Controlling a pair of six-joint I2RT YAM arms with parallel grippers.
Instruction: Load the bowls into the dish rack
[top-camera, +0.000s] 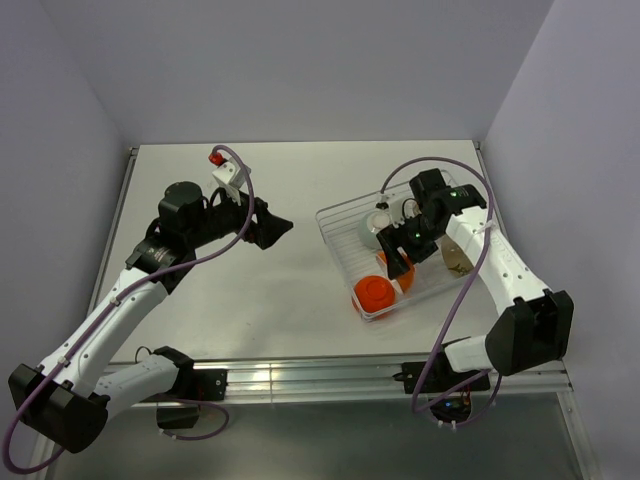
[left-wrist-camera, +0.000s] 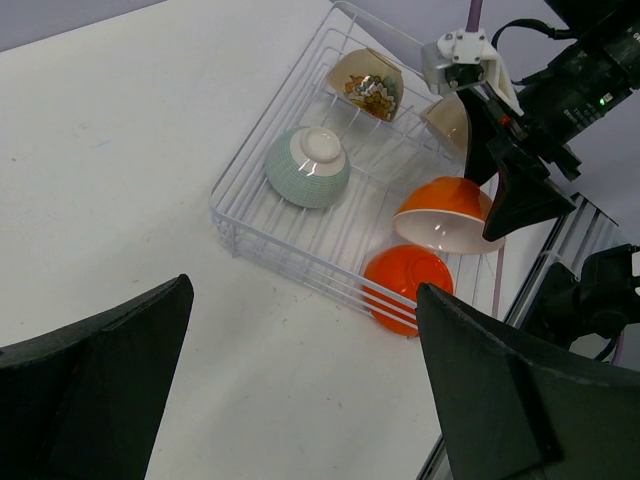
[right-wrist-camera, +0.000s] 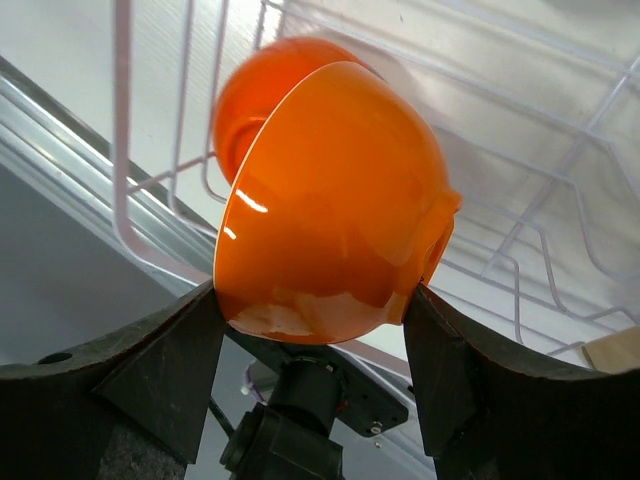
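The right gripper (top-camera: 397, 258) clamps an orange bowl (right-wrist-camera: 330, 200) by its rim and holds it tilted over the near end of the rack (left-wrist-camera: 300, 263); a second orange bowl (left-wrist-camera: 405, 287) lies just beside it in the rack's corner; a mint bowl (left-wrist-camera: 307, 168) sits upside down in the rack; two cream bowls (left-wrist-camera: 368, 85) lean at the far end; the left gripper (top-camera: 275, 228) hangs wide open over the table (top-camera: 250, 290), well apart from the rack.

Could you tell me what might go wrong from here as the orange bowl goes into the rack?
1. The held orange bowl sits tilted in the right gripper, pinched near its rim; it could slip.
2. It hangs close beside the other orange bowl at the corner of the dish rack, so releasing may knock them together.
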